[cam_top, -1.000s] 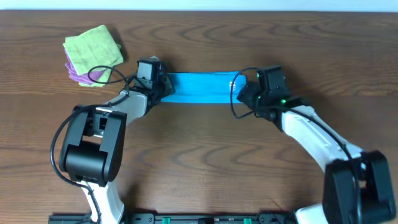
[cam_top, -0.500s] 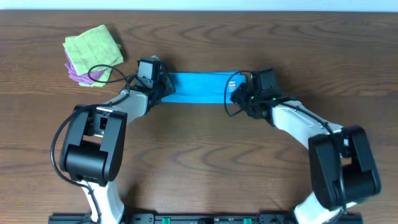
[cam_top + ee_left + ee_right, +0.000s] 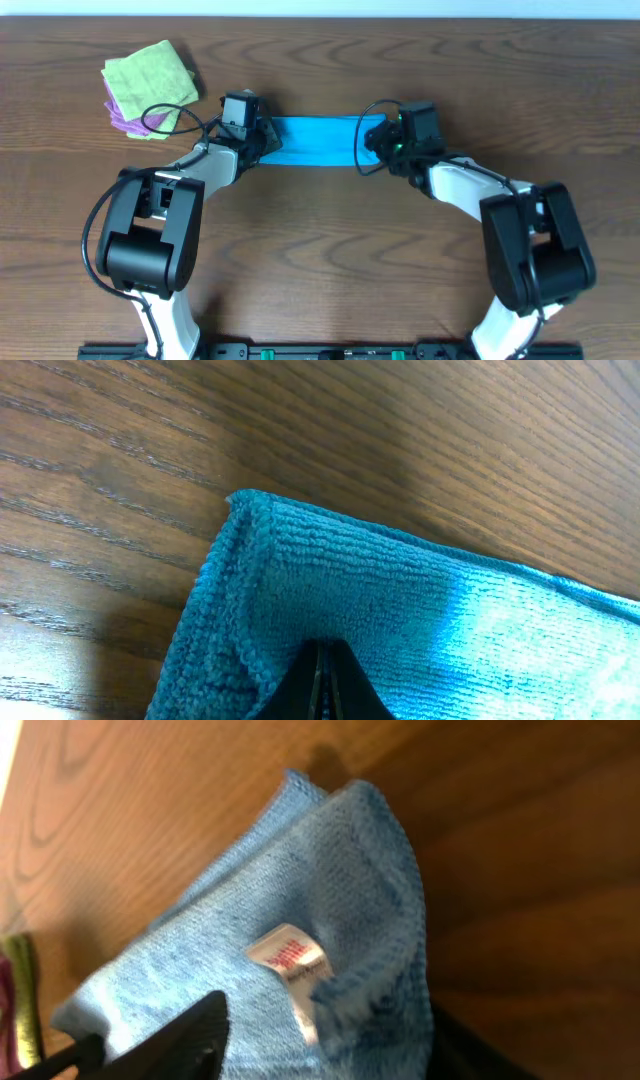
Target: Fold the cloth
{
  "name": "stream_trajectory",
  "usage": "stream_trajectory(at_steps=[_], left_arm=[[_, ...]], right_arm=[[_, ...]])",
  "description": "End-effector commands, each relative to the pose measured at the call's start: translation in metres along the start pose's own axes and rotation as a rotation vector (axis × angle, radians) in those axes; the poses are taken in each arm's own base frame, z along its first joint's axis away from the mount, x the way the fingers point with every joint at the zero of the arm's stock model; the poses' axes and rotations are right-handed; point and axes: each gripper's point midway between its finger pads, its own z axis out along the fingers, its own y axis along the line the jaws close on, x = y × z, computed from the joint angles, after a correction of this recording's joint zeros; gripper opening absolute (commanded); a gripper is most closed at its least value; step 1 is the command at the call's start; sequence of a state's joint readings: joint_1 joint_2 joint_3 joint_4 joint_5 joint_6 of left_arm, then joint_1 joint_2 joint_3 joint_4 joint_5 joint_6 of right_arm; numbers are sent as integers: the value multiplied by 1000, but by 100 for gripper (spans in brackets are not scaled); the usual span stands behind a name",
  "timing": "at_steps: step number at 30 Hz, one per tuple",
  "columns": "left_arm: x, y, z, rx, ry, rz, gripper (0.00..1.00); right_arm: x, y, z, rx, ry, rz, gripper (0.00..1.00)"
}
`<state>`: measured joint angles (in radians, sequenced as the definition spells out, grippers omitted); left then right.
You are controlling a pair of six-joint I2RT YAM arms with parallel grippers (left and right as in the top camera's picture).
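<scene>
Cloth (image 3: 315, 140) lies on the desk (image 3: 320, 260) as a long narrow band stretched between the 2 claws. The left claw (image 3: 262, 143) is closed on one end. The right claw (image 3: 368, 148) is closing on the opposite end, which is raised off the desk and curled over toward the left claw.

Handling: the material is a soft, light pile fabric with no stiffness. It should sag and bunch wherever unsupported, and will probably drag rather than slide on the wood grain. Take hold at a corner or hemmed edge and pinch all layers together; a grip on 1 layer risks the band opening.

View differences: only the overhead camera shows both arms, the whole band, and all of a light green cloth (image 3: 150, 70) stacked on a purple cloth (image 3: 118, 117), well apart beyond the left claw. The left wrist camera shows the fingertips (image 3: 312, 690) pressed together on the pile just behind a stitched corner lying flat. Only the right wrist camera reveals a white label (image 3: 290, 958) on the lifted end.
</scene>
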<state>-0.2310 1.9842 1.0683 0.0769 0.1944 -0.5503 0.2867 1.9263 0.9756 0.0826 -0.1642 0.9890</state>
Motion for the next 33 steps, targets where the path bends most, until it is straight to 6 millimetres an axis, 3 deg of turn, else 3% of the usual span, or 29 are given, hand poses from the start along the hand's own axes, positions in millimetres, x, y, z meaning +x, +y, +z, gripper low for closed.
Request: stream_trajectory(at_steps=[1,5,9,19,33], left_arm=[[14,20,11,-69,37,-13,6],[14,20,11,-69,37,-13,6],[15,18,11,-58,45,-14,6],[18,19,10,-62,56,-15,6],[19,18,10,-56,60,-16,6]], right_arm=[[29,-42,21,111,72,24,44],[21,-43,22,121,36,-69,2],[15,-37,19,101,20,-154,1],[2,9,-9,1,-51,-376,1],[27,67,-21,-116,-61,-485,1]])
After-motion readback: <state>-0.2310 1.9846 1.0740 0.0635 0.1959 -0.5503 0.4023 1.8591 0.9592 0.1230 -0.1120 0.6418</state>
